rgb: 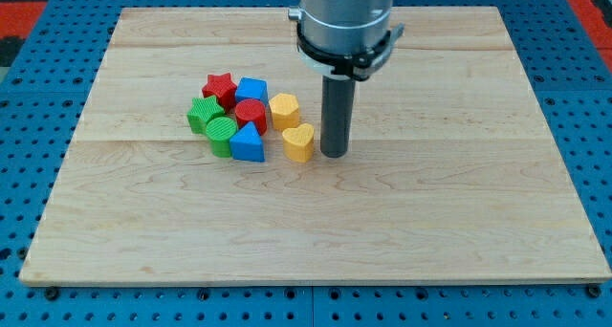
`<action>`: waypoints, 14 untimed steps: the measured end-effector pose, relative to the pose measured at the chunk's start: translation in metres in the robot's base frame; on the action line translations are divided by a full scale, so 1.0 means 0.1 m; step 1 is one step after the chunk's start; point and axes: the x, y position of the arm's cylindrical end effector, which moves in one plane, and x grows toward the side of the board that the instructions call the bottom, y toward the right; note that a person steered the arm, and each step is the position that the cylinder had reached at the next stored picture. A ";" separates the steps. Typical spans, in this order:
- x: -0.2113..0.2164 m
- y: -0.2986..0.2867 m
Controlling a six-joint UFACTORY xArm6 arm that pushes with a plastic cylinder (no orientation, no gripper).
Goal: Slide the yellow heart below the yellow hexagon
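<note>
A pale wooden board (316, 222) carries eight small blocks. My tip (335, 154), a dark jawless rod gripping nothing, rests just at 3 o'clock of the one yellow heart (298, 142). The one yellow hexagon (284, 110) sits at the heart's 11 o'clock. Two red, two green and two blue blocks cluster at 9 o'clock.

the yellow heart (299, 142) lies just below the yellow hexagon (284, 110), nearly touching.
</note>
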 end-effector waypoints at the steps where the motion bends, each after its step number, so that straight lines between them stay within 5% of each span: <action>1: -0.03 0.00; 4: 0.36 -0.16; 14: 0.16 -0.57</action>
